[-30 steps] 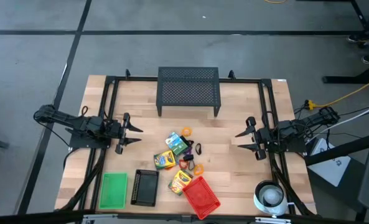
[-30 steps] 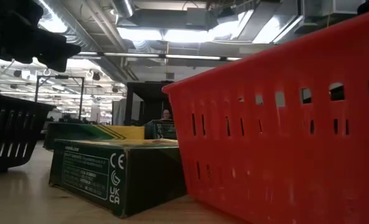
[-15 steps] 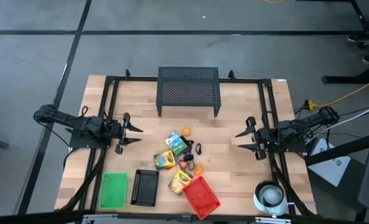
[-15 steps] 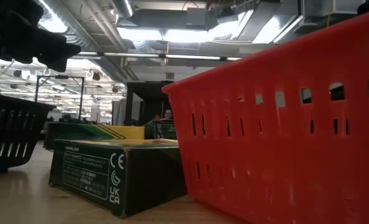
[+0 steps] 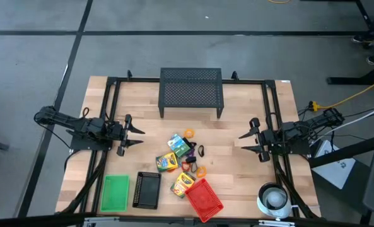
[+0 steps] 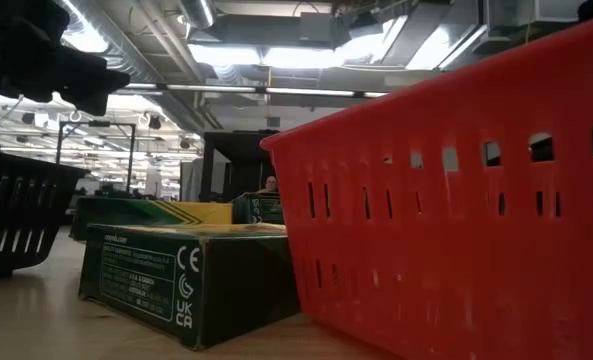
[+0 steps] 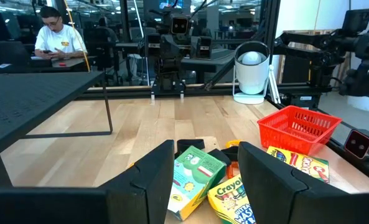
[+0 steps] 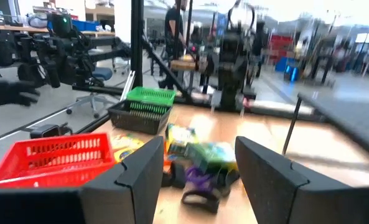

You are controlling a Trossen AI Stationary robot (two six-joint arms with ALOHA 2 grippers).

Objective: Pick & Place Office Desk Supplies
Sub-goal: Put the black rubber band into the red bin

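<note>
The left gripper [image 5: 138,133] hangs over the left side of the worktop [image 5: 243,170] with its two fingers spread apart and nothing between them. The right gripper [image 5: 242,142] hangs over the right side, also spread wide and holding nothing. Both point in toward the middle, and neither one touches anything.

Between them, in the middle of the worktop, lies a little heap of supplies. There are three crayon boxes [image 5: 180,145], yellow and green, lying close together. An orange ring [image 5: 188,132] sits at the far edge of the heap, and another orange ring [image 5: 201,171] lies nearer the front. A small black clip [image 5: 200,151] rests just beside the boxes. A purple ring [image 8: 200,178] shows in the right wrist view, among the dark bits in the heap.

Along the front edge stand three baskets: a green basket [image 5: 115,193], a black basket [image 5: 147,190] and a red basket [image 5: 205,200]. The red one touches the nearest crayon box. From above, all three look to have nothing in them.

So the job seems to be at its very start. Nothing has been put away yet, and every piece in the heap is left to pick up.

At the back stands a black mesh stand [image 5: 191,92], and a white open container sits at the front right corner.
</note>
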